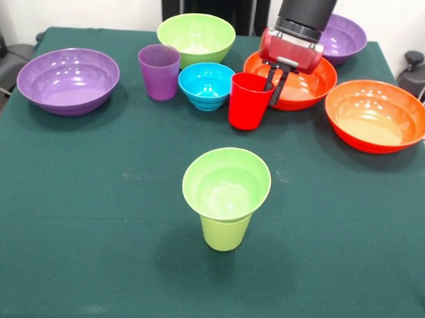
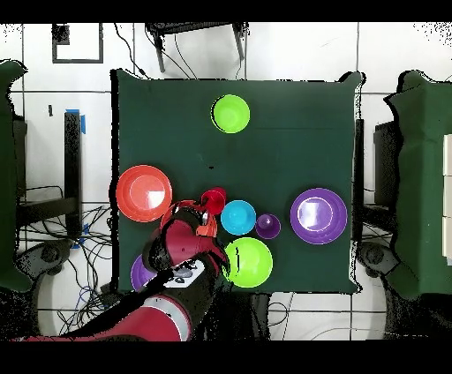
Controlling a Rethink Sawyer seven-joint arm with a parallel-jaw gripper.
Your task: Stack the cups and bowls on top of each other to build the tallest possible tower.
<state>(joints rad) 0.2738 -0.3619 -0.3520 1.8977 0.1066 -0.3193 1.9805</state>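
1. Red cup point(image 1: 248, 101) upright on green desk point(image 1: 92, 197), beside small blue bowl point(image 1: 206, 85).
2. Jaws of gripper point(image 1: 275, 83) straddling cup rim, one finger inside, one outside; grip not confirmed.
3. Small lime-green bowl point(image 1: 226, 184) seated on lime-green cup point(image 1: 224, 233), near desk centre.

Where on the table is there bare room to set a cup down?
Bare cloth lies all around the lime-green cup with the small bowl on it, toward the camera-side edge. The far strip is crowded: purple cup, blue bowl, red cup at the tool.
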